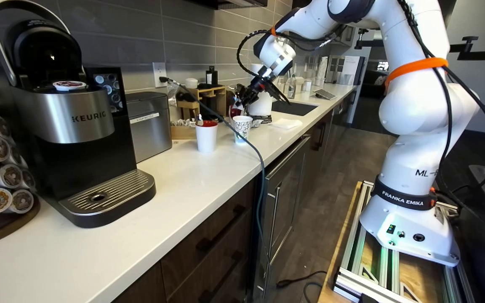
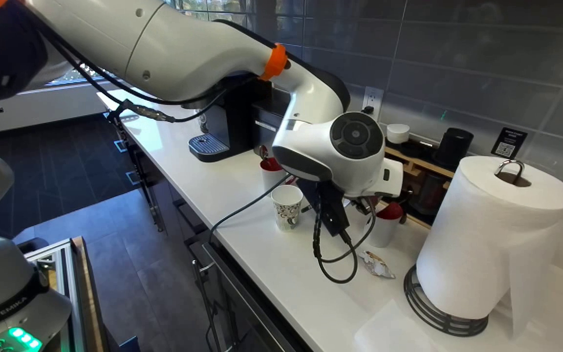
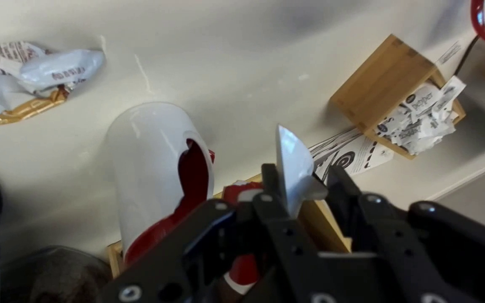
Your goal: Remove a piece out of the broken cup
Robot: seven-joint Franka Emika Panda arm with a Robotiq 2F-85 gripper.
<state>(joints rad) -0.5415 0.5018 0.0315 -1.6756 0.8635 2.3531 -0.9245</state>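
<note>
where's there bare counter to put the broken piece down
Bare counter lies between the coffee maker and the red-lined cup nearest it. Another free patch runs along the front edge, between the patterned cup and the white paper sheet. It is crowded around the broken cup: wrapper beside it, wooden organizer behind, jaws close by.

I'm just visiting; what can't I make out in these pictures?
Lower end of the broken piece: wrist view, hidden by the gripper.
Part of the broken cup: wrist view, behind the gripper.
Wording on the wrapper: wrist view, blurred.
Dark rounded thing: wrist view, cut off by the bottom edge.
Small print on the coffee pods: an exterior view, too small.
</note>
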